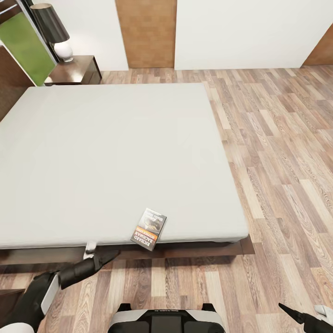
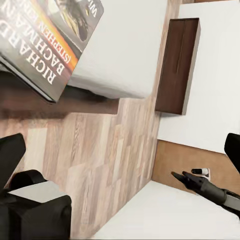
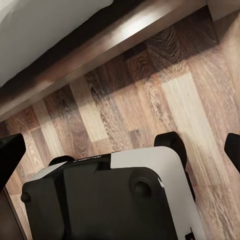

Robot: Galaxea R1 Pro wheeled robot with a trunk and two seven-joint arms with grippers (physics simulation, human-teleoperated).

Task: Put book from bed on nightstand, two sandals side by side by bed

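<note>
Bed: we saw the bed (image 1: 101, 157) taking up most of the head view, its pale-grey mattress bare apart from the book, its dark wooden frame showing along the near edge.
Book: the book (image 1: 149, 229) lay flat on the mattress at the near edge, slightly overhanging it, toward the bed's right near corner; in the left wrist view the book (image 2: 47, 37) showed close up with its spine and cover lettering readable, jutting past the mattress edge.
Nightstand: a nightstand (image 1: 76, 70) stood at the far left corner of the bed, against the wall, with a lamp (image 1: 53, 30) on its top.
Left gripper: we saw the left gripper (image 1: 95, 256) low over the floor just in front of the bed frame, to the left of the book and not touching it; its fingers (image 2: 10, 155) sat wide apart at the two sides of the wrist view, with nothing between them.
Right gripper: the right gripper (image 1: 305, 317) showed at the lower right corner of the head view, over the floor (image 1: 277, 185) and well apart from the bed; its dark fingertips (image 3: 10, 155) stood spread at the sides of its wrist view, empty.
Robot base: our base (image 3: 110, 200) showed below the right gripper, on the wood planks beside the bed frame.
Room: white walls and a brown door (image 1: 145, 32) lay beyond the bed.
</note>
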